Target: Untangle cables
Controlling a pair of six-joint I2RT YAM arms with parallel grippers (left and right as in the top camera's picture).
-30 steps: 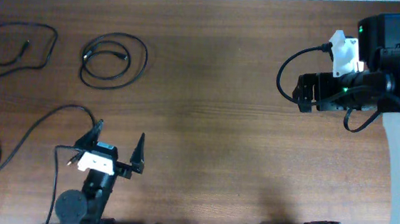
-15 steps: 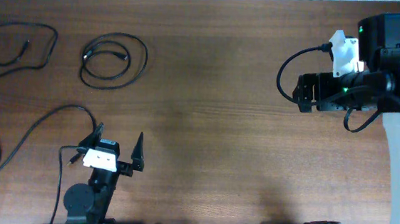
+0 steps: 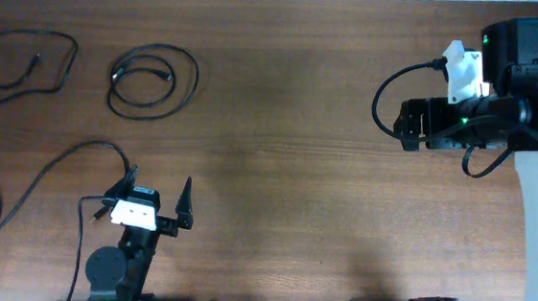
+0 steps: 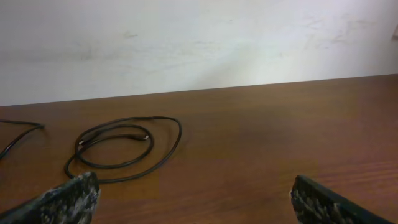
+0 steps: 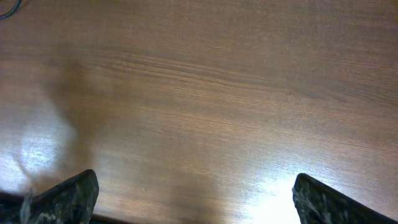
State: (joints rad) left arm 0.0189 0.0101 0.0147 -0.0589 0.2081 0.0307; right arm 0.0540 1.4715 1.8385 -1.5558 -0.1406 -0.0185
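Overhead view: your left gripper (image 3: 160, 177) sits at the near edge of the table (image 3: 287, 171), jaws spread wide, gripping nothing. Your right gripper (image 5: 199, 198) hangs over the wood at right, equally wide and empty. Cables lie separate at left: coiled cable (image 3: 153, 82), looped cable (image 3: 32, 59) beside it, long cable (image 3: 51, 167) curving toward the left gripper

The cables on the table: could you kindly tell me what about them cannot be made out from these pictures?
- Overhead: the long cable runs off the left edge, so its far end is cut off.
- Overhead: plugs on the coiled cable are too small to identify.
- Right wrist: only a cable tip shows, cropped by the top-left corner.
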